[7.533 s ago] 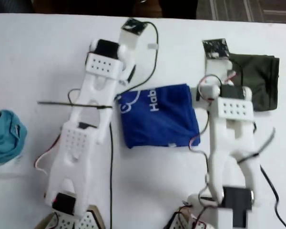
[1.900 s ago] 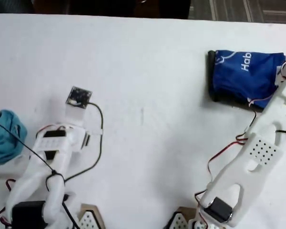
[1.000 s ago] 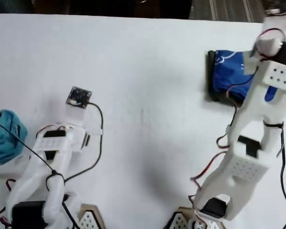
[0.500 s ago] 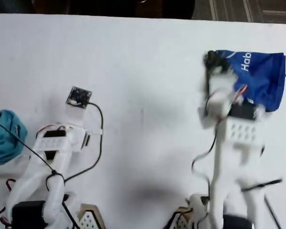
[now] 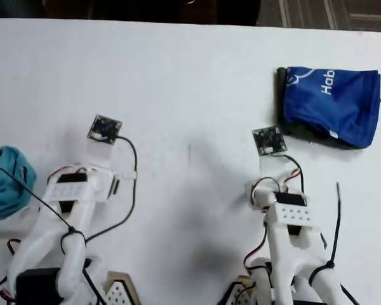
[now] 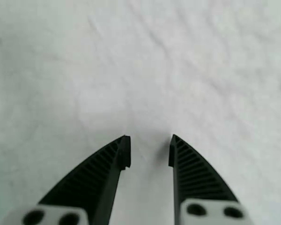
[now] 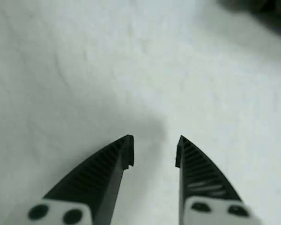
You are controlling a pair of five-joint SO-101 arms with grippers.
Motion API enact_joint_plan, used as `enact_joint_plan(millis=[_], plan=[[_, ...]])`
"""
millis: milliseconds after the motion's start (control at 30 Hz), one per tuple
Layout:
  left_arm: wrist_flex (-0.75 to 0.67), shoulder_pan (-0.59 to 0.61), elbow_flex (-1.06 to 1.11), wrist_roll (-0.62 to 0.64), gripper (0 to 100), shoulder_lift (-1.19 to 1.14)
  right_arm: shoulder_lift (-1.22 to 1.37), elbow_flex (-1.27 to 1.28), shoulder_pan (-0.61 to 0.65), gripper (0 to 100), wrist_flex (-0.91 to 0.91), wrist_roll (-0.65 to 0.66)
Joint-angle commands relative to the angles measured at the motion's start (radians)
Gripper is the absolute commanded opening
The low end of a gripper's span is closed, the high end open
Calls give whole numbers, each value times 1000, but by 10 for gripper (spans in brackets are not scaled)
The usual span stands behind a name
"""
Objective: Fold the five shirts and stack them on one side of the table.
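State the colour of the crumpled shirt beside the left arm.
The shirt is teal, best seen in the high view.

Left tool (image 6: 148, 151) above bare white bench (image 6: 140, 61). Two black ribbed fingers (image 6: 105, 180) apart, gap between tips, nothing held. Faint creases across bench surface. White mounts at finger bases.

White, matt, faintly creased cloth covers the worktop (image 5: 190, 82). The blue shirt (image 5: 333, 105) is soft fabric. The left tool (image 6: 147, 151) and right tool (image 7: 154, 152) are black ribbed plastic.
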State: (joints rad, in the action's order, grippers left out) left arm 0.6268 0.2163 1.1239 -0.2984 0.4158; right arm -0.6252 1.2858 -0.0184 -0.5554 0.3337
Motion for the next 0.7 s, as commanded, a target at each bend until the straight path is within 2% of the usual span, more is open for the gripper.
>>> enact_joint_plan(millis=[0,133,267,400,667], plan=[[193,146,-179,-6,157,21,-21,-3,7,155,16,-9],[311,422,-418,-28,180,17,-21,-3,8,155,16,-9],[457,539,-625,-141,213,-75,-19,-3,10,155,16,-8],[511,595,-766,-155,213,-285,-19,-3,10,155,16,-8],[557,594,-984,-124,182,-664,-19,-3,10,155,16,-8]])
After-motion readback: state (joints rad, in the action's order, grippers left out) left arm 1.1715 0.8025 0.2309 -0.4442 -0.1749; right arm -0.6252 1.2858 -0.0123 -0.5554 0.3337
